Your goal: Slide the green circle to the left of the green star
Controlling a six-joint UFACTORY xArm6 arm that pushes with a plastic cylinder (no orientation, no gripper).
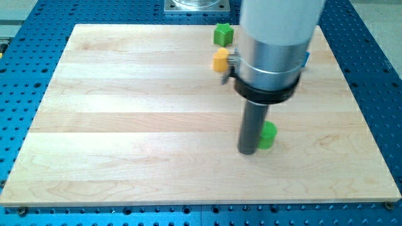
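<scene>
You'll find my tip (248,151) touching the green circle (268,135) on its left at the view's lower middle, well below the green star (222,33) on the wooden board (125,125).

My tip (248,151) against green circle's (268,135) left side

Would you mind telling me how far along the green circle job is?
Nothing looks finished: the green circle sits low on the board, far below the green star at the view's top. In hand: my tip is against the circle's left side. Left: pushing it up to the star's left.
</scene>
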